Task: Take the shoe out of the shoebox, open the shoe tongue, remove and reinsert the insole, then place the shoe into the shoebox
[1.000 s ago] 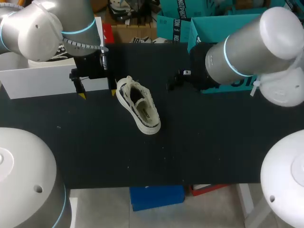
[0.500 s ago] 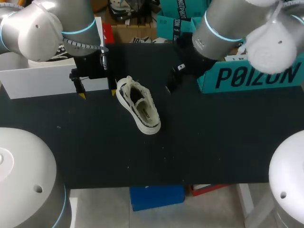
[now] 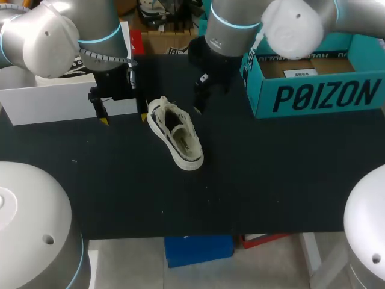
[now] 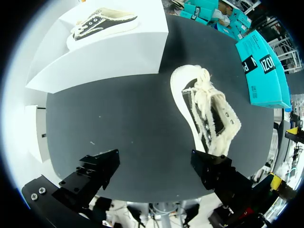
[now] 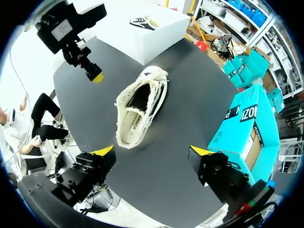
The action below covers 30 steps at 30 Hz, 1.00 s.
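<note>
Freshly unboxed, the cream frayed-canvas shoe [image 3: 175, 133] lies opening-up on the black table [image 3: 271, 180], apart from the teal cardboard shoebox [image 3: 313, 96]. Both pincers gape wide and empty: the left pincer [image 4: 154, 166] beside the toe, the right pincer [image 5: 152, 152] pointing down above it. The right should pinch the tongue alone while the left braces the sole.

The left arm [image 3: 60, 33] and right arm [image 3: 283, 21] are formed of rounded silver-grey segments, ringed by thin light-blue bands [image 3: 99, 40]. A white ribbed cable [image 3: 108, 58] is run along the left wrist. The left gripper [image 4: 154, 171] and right gripper [image 5: 152, 152] are finished in black and tipped in yellow
</note>
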Each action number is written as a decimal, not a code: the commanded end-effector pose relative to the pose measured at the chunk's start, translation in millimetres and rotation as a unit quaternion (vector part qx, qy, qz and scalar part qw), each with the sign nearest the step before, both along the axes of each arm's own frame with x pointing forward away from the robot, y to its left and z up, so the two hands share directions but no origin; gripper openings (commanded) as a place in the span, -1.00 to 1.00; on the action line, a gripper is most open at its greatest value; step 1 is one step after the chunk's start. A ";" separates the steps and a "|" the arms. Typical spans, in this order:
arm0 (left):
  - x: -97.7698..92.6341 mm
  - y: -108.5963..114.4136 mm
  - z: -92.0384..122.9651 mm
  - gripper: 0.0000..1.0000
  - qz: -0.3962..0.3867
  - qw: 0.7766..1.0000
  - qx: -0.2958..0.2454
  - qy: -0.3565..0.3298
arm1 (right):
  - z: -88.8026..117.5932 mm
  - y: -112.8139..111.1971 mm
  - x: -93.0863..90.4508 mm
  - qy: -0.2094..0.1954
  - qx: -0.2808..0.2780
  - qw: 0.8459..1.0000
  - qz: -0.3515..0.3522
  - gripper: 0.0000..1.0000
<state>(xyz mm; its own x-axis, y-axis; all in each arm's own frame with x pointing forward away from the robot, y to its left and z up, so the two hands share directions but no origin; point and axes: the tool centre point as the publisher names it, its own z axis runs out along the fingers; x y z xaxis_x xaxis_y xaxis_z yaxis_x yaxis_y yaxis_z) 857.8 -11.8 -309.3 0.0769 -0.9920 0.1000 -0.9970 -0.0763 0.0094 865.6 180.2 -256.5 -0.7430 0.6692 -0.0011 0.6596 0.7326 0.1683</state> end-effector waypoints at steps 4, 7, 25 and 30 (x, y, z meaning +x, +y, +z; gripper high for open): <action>-0.3 0.7 -0.5 1.00 -0.001 1.000 -0.001 -0.001 | -38.0 27.7 21.6 0.175 -0.175 0.969 -0.011 1.00; -0.3 0.7 -0.5 1.00 -0.001 1.000 -0.001 -0.001 | -47.7 29.5 24.1 0.180 -0.172 0.968 -0.020 1.00; -0.3 0.7 -0.5 1.00 -0.001 1.000 -0.001 -0.001 | -83.7 29.5 38.3 0.143 -0.118 0.980 -0.076 0.78; -0.3 0.7 -0.5 1.00 -0.001 1.000 -0.001 -0.001 | -88.3 29.3 41.2 0.116 -0.102 0.985 -0.083 0.22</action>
